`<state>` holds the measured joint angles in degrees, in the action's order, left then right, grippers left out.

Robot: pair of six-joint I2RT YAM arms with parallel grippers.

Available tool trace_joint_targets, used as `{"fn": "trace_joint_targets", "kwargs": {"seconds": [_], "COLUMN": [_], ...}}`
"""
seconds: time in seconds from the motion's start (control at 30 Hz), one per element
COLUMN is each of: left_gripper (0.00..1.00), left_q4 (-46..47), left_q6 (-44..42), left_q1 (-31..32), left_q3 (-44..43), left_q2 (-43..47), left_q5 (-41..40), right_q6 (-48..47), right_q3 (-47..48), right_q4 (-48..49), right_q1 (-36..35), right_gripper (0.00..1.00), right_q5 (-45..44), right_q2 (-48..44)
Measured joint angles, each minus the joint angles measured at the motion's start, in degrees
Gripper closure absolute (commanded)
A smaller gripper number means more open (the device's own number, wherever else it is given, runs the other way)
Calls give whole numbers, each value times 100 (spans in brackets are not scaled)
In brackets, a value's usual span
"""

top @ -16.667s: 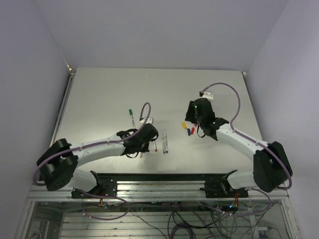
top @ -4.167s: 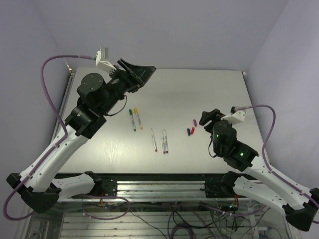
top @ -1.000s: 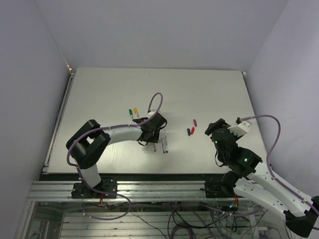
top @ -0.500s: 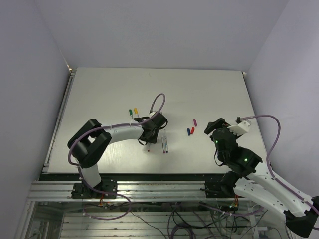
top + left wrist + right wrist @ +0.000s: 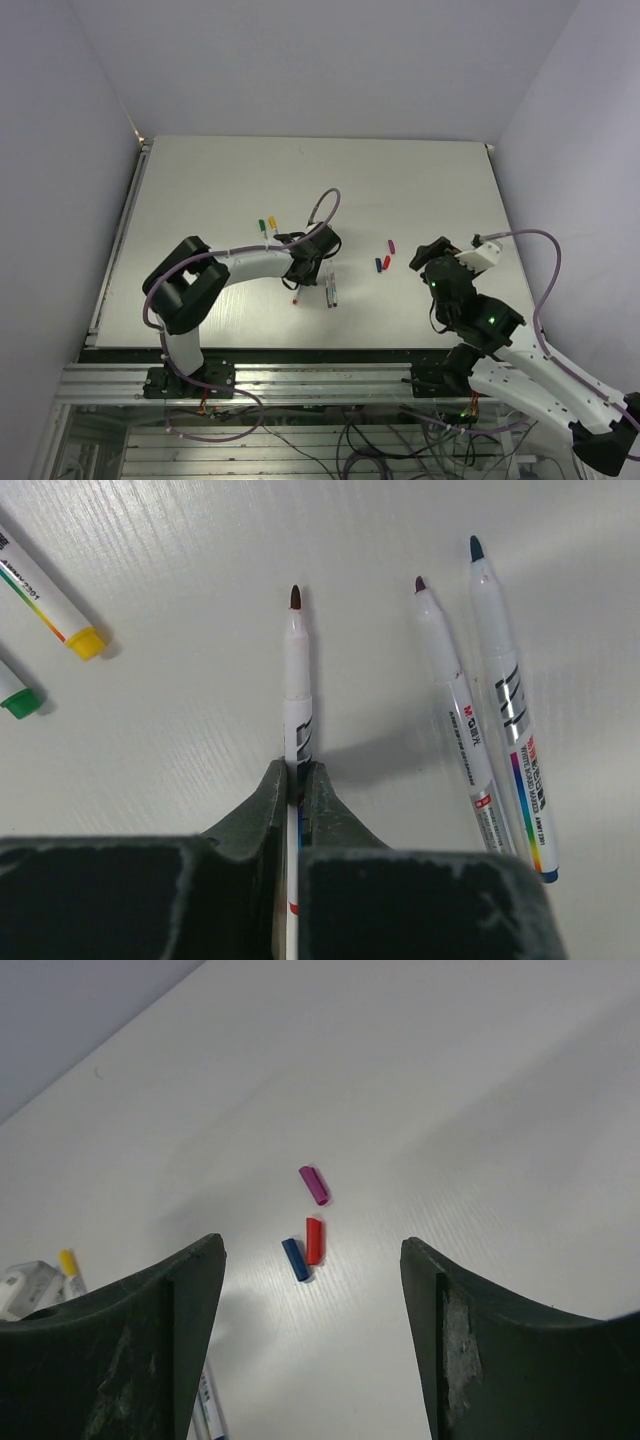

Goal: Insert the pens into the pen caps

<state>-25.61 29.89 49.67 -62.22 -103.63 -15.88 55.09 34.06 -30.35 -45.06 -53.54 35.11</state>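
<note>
Two jaws of the left gripper point(image 5: 295, 785) are closing tight on the barrel of the red-tipped pen point(image 5: 296, 680), which seems to be lying on the table point(image 5: 150, 650) just left of the purple-tipped pen point(image 5: 450, 700) and blue-tipped pen point(image 5: 505, 700). Meanwhile the right gripper point(image 5: 310, 1245) is hanging wide and empty over the red cap point(image 5: 314, 1240), blue cap point(image 5: 295, 1259) and purple cap point(image 5: 314, 1184). Doing this well is probably calling for a straight lift, so the thin barrel is neither swivelling nor brushing its neighbours.
</note>
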Motion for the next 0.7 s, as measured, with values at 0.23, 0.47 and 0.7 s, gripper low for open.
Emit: {"fn": "trace_joint_targets", "kwargs": {"seconds": [0.23,0.47,0.7], "left_gripper": [93,93,93], "left_q4": [216,549,321], "left_q6": [-81,-118,-125], "left_q1": [2,2,4], "left_q3": [184,531,990], "left_q2": [125,389,1088], "left_q5": [7,70,118], "right_q6": [-44,-116,-551], "right_q3": [181,352,367], "right_q4": [-125,-201,57], "right_q1": [0,98,872], "right_gripper": [34,36,36], "right_q5": [-26,2,669], "right_q2": [608,1047,1545]}}
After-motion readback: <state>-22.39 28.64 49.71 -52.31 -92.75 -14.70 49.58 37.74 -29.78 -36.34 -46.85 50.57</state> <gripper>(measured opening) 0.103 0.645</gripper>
